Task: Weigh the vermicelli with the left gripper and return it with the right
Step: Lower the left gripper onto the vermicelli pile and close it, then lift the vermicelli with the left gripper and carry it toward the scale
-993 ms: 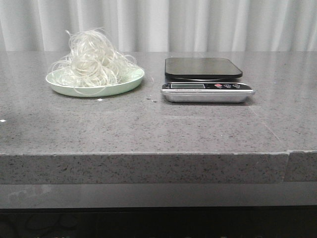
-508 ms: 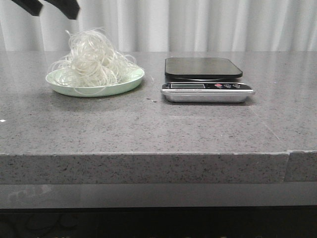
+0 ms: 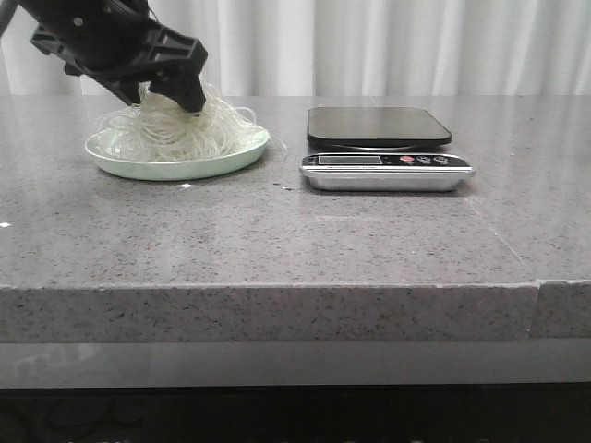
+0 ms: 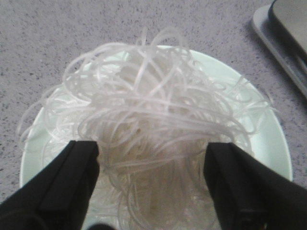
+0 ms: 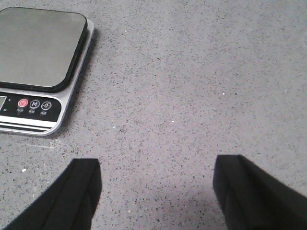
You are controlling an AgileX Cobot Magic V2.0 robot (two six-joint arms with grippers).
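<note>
The vermicelli (image 3: 180,131) is a fluffy whitish mound on a pale green plate (image 3: 235,155) at the back left of the table. My left gripper (image 3: 159,98) is black and is down on top of the mound, pressing into it. In the left wrist view the left gripper (image 4: 153,152) is open, with one finger on each side of the vermicelli (image 4: 148,96), and the plate's rim (image 4: 271,143) shows beyond. My right gripper (image 5: 157,166) is open and empty over bare table, beside the scale (image 5: 38,48); it does not show in the front view.
The kitchen scale (image 3: 379,127) has a dark platform and a silver front with display and buttons, and stands right of the plate. The grey speckled counter has its front edge near me. A white curtain hangs behind.
My left gripper has come down from the upper left of the front view onto the vermicelli mound, and the mound's top is pressed lower. The scale and plate have not moved.
</note>
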